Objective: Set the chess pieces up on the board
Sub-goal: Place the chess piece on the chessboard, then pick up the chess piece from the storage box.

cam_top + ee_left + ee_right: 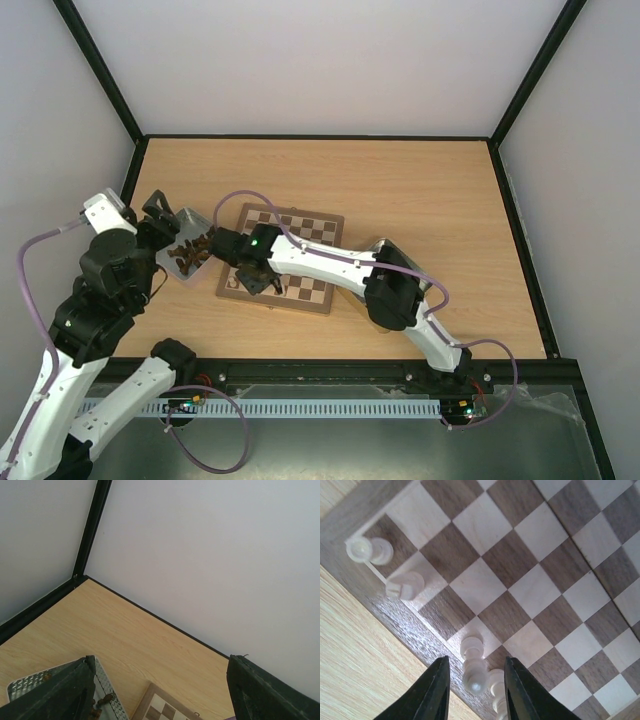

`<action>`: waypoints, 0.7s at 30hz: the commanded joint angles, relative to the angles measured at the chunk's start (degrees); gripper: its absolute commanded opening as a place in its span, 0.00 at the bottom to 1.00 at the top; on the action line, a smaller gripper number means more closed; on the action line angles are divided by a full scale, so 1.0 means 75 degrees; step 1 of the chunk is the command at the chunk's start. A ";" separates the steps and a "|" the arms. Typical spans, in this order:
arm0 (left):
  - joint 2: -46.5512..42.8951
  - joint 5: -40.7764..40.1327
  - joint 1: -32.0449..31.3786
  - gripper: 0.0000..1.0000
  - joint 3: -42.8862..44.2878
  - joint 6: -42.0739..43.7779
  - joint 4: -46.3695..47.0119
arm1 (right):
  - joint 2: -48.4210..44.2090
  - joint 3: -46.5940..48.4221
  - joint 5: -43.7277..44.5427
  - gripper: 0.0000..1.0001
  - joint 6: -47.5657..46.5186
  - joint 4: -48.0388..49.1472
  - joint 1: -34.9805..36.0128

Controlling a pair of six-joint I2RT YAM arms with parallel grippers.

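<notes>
Square cream-and-brown wooden chessboard left of table centre. Right pincer slightly parted, straddling upright pale beige turned-wood chessman in edge row toward table's front edge; probably seating it. Left pincer wide, parked above grey mesh tray holding dark brown chessmen.

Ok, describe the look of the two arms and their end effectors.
Both are white shells with black joints. The left arm and right arm each trail a lilac cable. A green light glows near the right wrist. The end effector fingers are black and tapered.
</notes>
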 commanded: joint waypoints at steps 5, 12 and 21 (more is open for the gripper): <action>0.0026 0.0105 0.0041 0.75 0.0405 0.0042 -0.0040 | -0.0487 0.0095 0.0605 0.33 0.0606 0.0372 -0.0026; 0.0072 0.0822 0.0041 0.76 0.0398 0.0241 0.0226 | -0.2241 -0.1760 0.0573 0.36 0.1473 0.1908 -0.0646; 0.0781 0.3153 0.0041 0.81 -0.0656 0.0787 0.1146 | -0.6153 -0.6672 0.0931 0.38 0.3335 0.4071 -0.2638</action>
